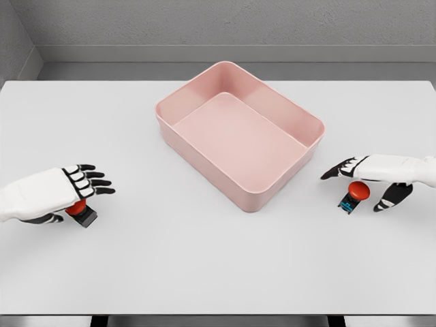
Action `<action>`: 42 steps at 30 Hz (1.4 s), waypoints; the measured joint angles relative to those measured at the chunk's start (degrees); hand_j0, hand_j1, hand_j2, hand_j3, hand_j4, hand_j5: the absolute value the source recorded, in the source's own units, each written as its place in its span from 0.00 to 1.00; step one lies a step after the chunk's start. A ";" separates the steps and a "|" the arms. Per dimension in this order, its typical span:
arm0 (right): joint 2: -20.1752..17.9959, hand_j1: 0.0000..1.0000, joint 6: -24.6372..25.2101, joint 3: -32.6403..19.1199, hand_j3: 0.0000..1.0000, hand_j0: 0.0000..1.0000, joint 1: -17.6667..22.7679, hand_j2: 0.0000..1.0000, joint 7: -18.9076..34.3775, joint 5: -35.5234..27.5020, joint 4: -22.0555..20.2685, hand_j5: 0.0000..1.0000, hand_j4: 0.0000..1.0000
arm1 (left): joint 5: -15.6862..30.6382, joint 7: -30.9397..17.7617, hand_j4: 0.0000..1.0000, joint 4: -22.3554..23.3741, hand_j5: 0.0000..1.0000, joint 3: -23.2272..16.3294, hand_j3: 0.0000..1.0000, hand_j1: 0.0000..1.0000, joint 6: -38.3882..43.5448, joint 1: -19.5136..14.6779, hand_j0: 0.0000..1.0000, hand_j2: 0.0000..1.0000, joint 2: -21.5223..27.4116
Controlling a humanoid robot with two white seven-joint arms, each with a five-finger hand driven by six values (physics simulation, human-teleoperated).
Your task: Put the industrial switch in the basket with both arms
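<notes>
I see my left hand (pixel 58 194) with fingers spread loosely over a red-topped switch (pixel 80 212), mostly hiding it. My right hand (pixel 371 178) arches, fingers apart, above a second switch (pixel 354 196) on the table (pixel 218 266); contact is unclear. The pink basket (pixel 240 133) sits between them.

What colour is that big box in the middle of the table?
The rectangular plastic basket is plain pale pink, seen in the head view.
</notes>
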 measured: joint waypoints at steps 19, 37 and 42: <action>1.54 0.89 0.01 -0.02 0.89 0.89 1.49 0.89 -0.33 0.04 0.24 0.89 0.89 | -0.47 -0.03 0.72 -0.20 0.72 -0.04 0.72 0.72 0.00 1.32 0.72 0.72 0.18; -0.62 0.86 0.01 -0.05 0.86 0.86 1.41 0.86 -2.22 -0.42 -1.70 0.86 0.86 | 0.43 0.84 0.45 -1.40 0.45 2.75 0.45 0.45 0.00 0.44 0.45 0.45 0.92; -0.89 0.86 0.01 -0.02 0.86 0.86 1.58 0.86 -2.31 -0.42 -2.65 0.86 0.86 | 0.70 0.84 0.45 -1.61 0.45 4.18 0.45 0.45 0.00 -2.46 0.45 0.45 1.04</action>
